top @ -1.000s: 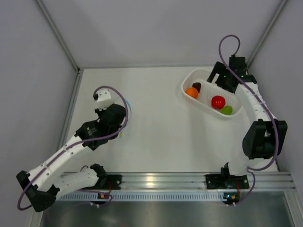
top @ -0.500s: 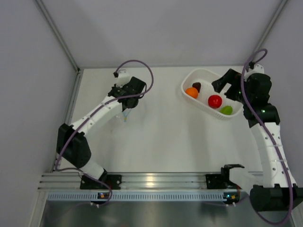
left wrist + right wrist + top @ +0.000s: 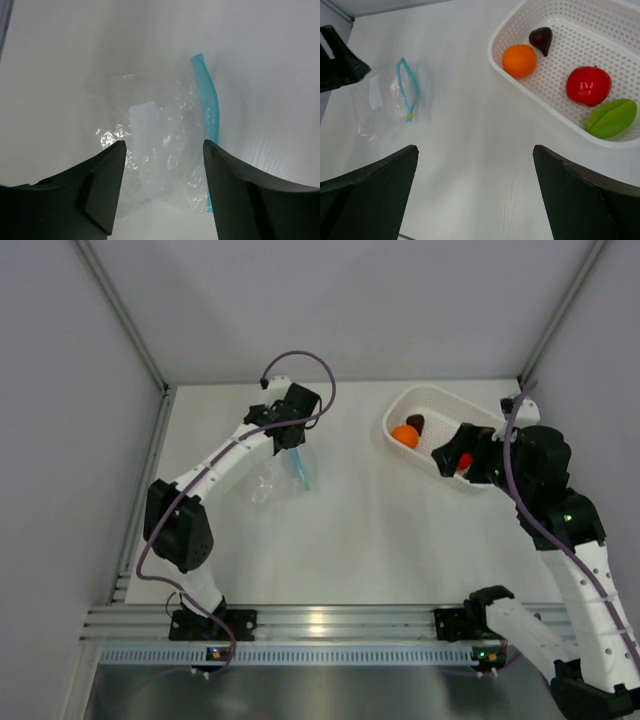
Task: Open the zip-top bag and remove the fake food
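Four pieces of fake food [image 3: 588, 85] are seen in the white basket [image 3: 492, 55]. The zip-top bag [image 3: 165, 150] has just been let go by the left fingers [image 3: 100, 195], now spread and empty, and is still dropping, emptied, toward the bench [image 3: 485, 165]. The right fingers [image 3: 370, 195] are held wide, nothing gripped. Task is judged essentially done.

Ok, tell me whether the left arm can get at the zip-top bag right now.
Probably yes. The left pincer hangs right over the zip-top bag, jaws open, and the wrist view shows nothing between pincer and bag.
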Action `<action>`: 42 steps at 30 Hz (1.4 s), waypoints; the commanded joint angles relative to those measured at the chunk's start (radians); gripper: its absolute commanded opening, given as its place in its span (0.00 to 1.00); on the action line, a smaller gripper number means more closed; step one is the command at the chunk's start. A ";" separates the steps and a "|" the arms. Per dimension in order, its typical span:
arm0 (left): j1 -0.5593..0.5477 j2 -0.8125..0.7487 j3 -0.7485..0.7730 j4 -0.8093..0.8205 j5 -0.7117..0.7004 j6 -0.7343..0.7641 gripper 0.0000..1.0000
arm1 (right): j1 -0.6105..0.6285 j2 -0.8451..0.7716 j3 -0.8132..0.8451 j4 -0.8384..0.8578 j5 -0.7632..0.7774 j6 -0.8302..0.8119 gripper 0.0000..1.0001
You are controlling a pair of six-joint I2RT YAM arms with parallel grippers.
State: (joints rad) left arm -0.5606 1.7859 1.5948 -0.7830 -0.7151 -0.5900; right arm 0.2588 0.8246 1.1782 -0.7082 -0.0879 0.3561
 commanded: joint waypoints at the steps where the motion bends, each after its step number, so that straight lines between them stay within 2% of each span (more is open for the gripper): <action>1: 0.005 -0.123 0.056 0.041 0.052 0.021 0.72 | 0.008 -0.019 0.041 -0.088 0.108 -0.074 0.99; 6: 0.005 -0.282 -0.012 0.042 0.069 0.025 0.78 | 0.008 -0.093 0.089 -0.148 0.148 -0.108 0.99; 8: 0.005 -0.390 -0.079 0.042 0.071 0.024 0.81 | 0.007 -0.120 0.093 -0.160 0.160 -0.132 0.99; 9: 0.005 -0.434 -0.108 0.041 0.086 0.027 0.89 | 0.008 -0.143 0.095 -0.166 0.169 -0.141 0.99; 14: 0.005 -0.716 -0.278 0.037 0.118 0.064 0.97 | 0.007 -0.209 0.077 -0.185 0.200 -0.189 0.99; 20: 0.005 -1.021 -0.487 0.024 0.200 0.216 0.98 | 0.008 -0.265 0.032 -0.189 0.250 -0.201 0.99; 24: 0.004 -1.175 -0.579 0.019 0.186 0.257 0.98 | 0.008 -0.292 0.002 -0.192 0.281 -0.209 0.99; 34: 0.004 -1.352 -0.633 -0.032 0.152 0.302 0.98 | 0.007 -0.343 -0.118 -0.194 0.336 -0.235 0.99; 42: 0.005 -1.358 -0.674 -0.015 0.089 0.266 0.98 | 0.007 -0.375 -0.140 -0.163 0.361 -0.246 0.99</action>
State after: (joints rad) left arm -0.5587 0.4202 0.9245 -0.8162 -0.5938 -0.3199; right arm 0.2600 0.4713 1.0458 -0.9081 0.2401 0.1299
